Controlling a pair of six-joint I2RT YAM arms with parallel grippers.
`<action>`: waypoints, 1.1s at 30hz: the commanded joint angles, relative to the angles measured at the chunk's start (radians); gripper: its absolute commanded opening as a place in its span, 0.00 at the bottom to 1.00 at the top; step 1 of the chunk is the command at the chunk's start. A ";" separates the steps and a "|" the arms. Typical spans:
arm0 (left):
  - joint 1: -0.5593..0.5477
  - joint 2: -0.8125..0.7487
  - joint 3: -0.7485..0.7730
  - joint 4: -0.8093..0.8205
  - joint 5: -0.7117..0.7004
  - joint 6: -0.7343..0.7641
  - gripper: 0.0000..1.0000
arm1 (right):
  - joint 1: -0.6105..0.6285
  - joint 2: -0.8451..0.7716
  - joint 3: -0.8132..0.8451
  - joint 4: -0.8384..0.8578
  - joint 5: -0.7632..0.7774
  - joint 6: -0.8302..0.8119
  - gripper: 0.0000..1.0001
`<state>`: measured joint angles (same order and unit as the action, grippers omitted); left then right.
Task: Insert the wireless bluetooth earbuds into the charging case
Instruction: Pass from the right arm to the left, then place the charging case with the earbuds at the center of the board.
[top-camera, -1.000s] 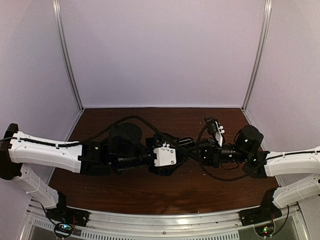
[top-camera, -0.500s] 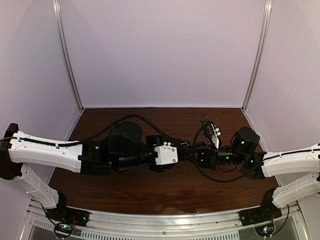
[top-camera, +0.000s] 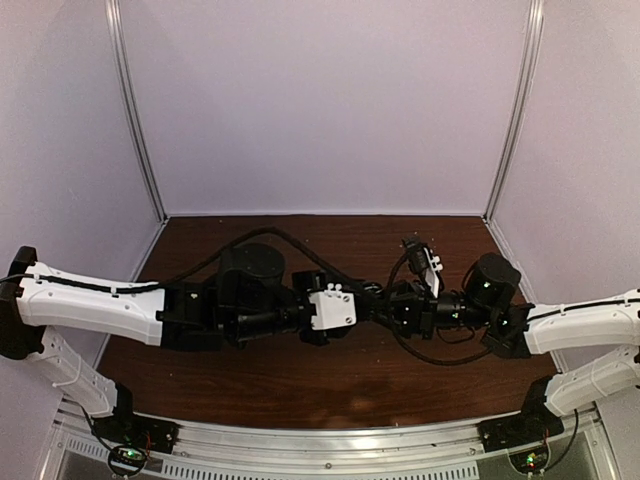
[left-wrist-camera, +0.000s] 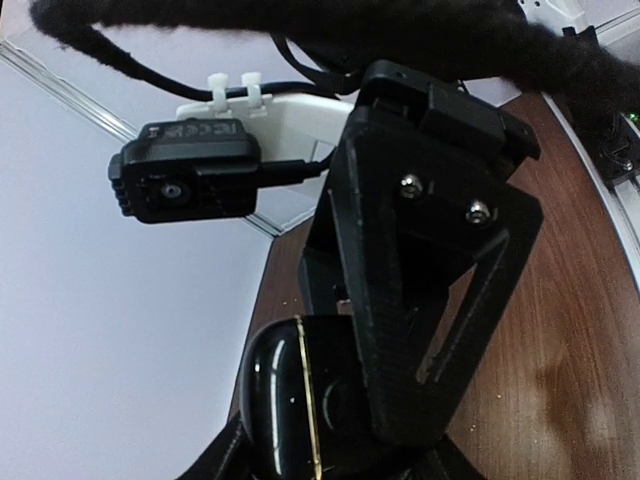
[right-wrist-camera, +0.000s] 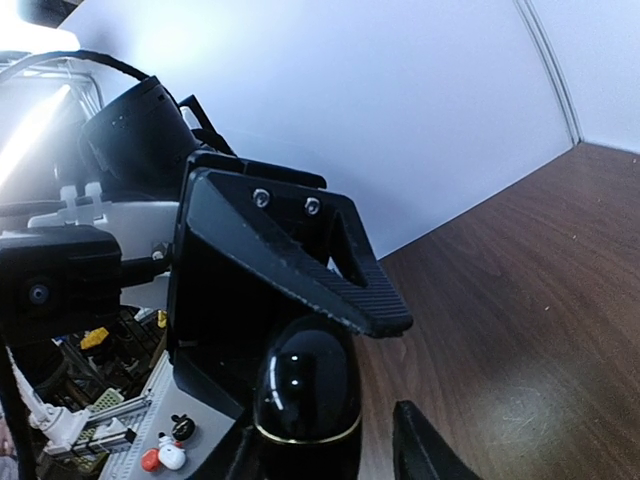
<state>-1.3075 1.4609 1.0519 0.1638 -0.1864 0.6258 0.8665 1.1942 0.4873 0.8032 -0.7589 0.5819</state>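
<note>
The charging case is glossy black with a thin gold seam, and its lid is shut. It sits between my left gripper's jaws, which are shut on it. In the right wrist view the same case stands between my right gripper's jaws, which are open, with a gap at the right finger. The left gripper's ribbed finger presses on the case. From above, both grippers meet mid-table and hide the case. The earbuds are out of view.
The brown table lies under both arms, between pale walls. The right wrist camera hangs close to the left gripper. A thick black cable loops over the left arm. Small electronics boards sit by the left arm's base.
The right arm has moved slightly left, its gripper still close to the left one. The left jaws have closed in on the case. The right jaws have come apart.
</note>
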 joint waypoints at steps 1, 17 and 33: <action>-0.004 0.003 -0.001 0.058 -0.004 -0.053 0.22 | -0.009 -0.043 0.012 -0.004 0.021 -0.037 0.48; 0.394 -0.084 -0.151 0.104 0.321 -0.516 0.19 | -0.152 -0.184 0.003 -0.139 0.054 -0.132 0.99; 0.679 0.192 -0.166 0.093 0.341 -0.763 0.18 | -0.208 -0.191 -0.073 -0.125 0.101 -0.127 1.00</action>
<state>-0.6437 1.5570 0.8558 0.2340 0.1417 -0.0803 0.6689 1.0039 0.4404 0.6601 -0.6895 0.4519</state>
